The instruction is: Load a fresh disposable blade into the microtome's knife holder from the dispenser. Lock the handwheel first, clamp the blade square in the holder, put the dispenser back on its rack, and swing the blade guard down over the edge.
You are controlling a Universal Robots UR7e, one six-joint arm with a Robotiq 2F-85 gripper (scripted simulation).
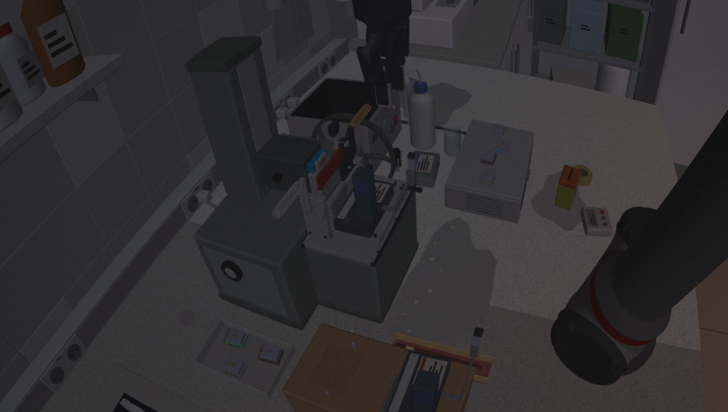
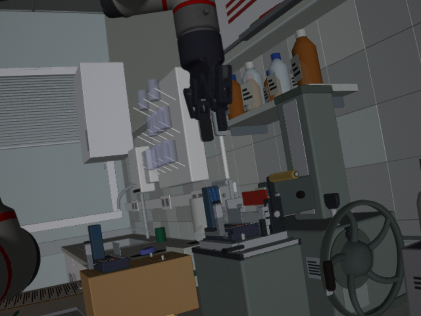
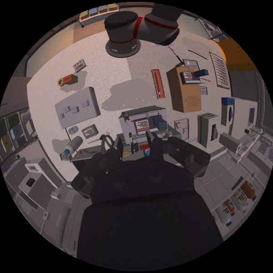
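Observation:
The handwheel [image 1: 355,140] [image 2: 362,256] sits on the microtome's [image 1: 255,178] far side, with a yellow lever [image 1: 359,116] [image 2: 284,176] above it. High over the wheel my gripper [image 1: 384,94] [image 2: 212,131] [image 3: 133,144] hangs open and empty, fingers pointing down. The knife holder [image 1: 360,209] [image 2: 238,231] [image 3: 142,126] sits on the front block with a blue dispenser [image 1: 364,191] [image 2: 211,207] [image 3: 159,122] standing upright in it. The red blade guard [image 1: 329,168] [image 2: 255,197] is raised. A second blue dispenser [image 2: 96,241] [image 3: 201,73] stands in the rack on the brown box [image 1: 357,372] [image 2: 139,282].
A white wash bottle [image 1: 421,116] and a small beaker [image 1: 452,142] stand just right of the handwheel. A grey box [image 1: 488,171] with cassettes lies further right. A tray of cassettes [image 1: 245,352] lies in front. The shelf with bottles [image 2: 275,81] is well away from the gripper.

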